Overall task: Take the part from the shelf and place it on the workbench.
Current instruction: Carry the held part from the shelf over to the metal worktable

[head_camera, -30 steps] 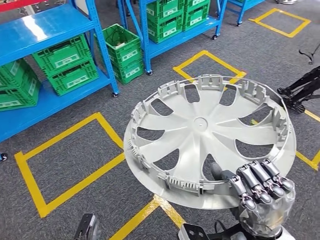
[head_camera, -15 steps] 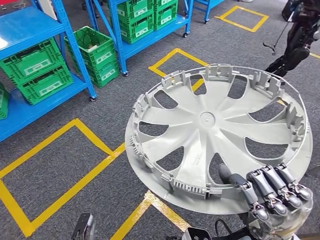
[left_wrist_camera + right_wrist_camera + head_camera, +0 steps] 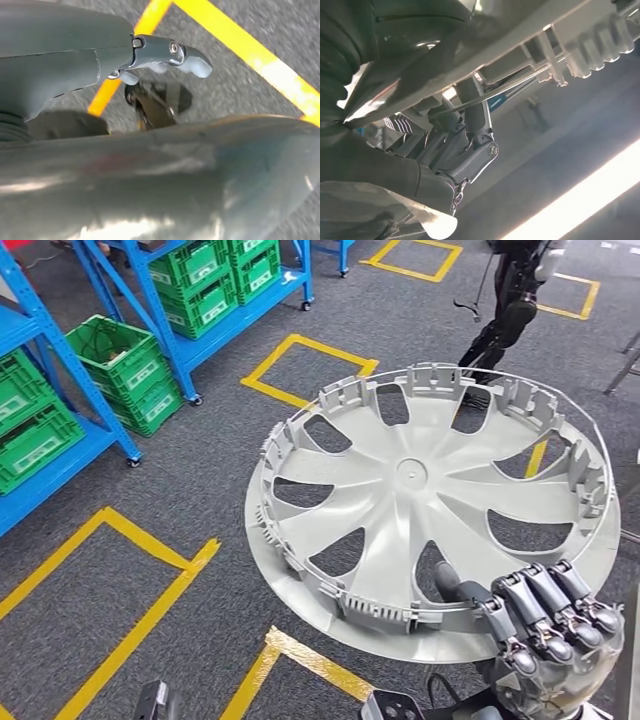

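Note:
The part is a large pale grey wheel cover (image 3: 411, 475) with spoke cut-outs and clips round its rim. It is held nearly flat in the air over the carpet, in front of me. My right hand (image 3: 555, 625) grips its near right edge, dark fingers (image 3: 528, 605) curled over the rim from above. In the right wrist view the fingers (image 3: 471, 145) hook over the ribbed rim (image 3: 584, 45) from above. My left hand (image 3: 94, 60) hangs low over the floor with one finger (image 3: 170, 52) stretched out and nothing in it.
Blue shelves (image 3: 113, 325) with green crates (image 3: 124, 365) stand at the back left, with more crates (image 3: 200, 280) behind. Yellow tape boxes (image 3: 309, 350) mark the grey carpet. A dark machine on thin legs (image 3: 513, 300) stands at the back right.
The whole view has swung: shelves, crates and floor tape have slid left and the dark machine has come nearer the middle. The wheel cover stays in my right hand's grip.

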You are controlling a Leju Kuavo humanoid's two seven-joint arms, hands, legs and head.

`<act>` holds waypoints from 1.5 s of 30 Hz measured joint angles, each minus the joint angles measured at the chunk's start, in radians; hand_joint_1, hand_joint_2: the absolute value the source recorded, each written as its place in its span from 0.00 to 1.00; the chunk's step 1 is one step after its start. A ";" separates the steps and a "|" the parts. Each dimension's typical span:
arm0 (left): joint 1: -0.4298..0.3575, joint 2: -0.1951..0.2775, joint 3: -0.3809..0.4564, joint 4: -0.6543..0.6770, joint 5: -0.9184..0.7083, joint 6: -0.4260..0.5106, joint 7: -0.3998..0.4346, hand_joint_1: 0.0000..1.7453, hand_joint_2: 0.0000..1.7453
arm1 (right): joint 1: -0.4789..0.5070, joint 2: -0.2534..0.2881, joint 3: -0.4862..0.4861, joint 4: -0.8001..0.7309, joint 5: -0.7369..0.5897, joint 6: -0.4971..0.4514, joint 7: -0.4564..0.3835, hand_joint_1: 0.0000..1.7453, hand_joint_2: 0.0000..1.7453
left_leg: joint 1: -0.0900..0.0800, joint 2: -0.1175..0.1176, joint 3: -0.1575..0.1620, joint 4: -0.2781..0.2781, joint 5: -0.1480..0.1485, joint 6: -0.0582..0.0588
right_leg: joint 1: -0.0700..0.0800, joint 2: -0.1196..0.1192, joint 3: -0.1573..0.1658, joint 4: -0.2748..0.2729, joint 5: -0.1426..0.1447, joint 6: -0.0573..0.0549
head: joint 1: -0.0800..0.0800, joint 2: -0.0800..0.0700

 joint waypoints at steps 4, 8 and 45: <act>0.001 0.009 0.003 0.000 -0.019 0.009 -0.003 0.00 0.00 | 0.002 0.000 -0.001 0.001 0.000 0.000 0.000 1.00 1.00 | 0.004 -0.057 0.087 -0.217 0.127 0.011 | 0.000 0.051 0.000 0.008 -0.002 0.006 | 0.001 0.000; -0.002 0.011 0.003 0.000 -0.033 0.013 -0.003 0.00 0.00 | 0.006 0.000 -0.002 0.001 0.000 0.000 -0.001 1.00 1.00 | 0.004 -0.071 0.111 -0.282 0.137 0.018 | -0.006 0.083 -0.020 0.011 0.002 0.030 | 0.000 0.000; 0.011 0.095 -0.118 0.013 -0.059 -0.060 0.114 0.00 0.00 | -0.017 -0.007 0.019 0.025 0.000 0.000 0.039 1.00 1.00 | 0.001 0.008 0.124 -0.307 0.141 0.037 | -0.007 -0.030 -0.173 0.280 -0.114 0.049 | 0.008 0.000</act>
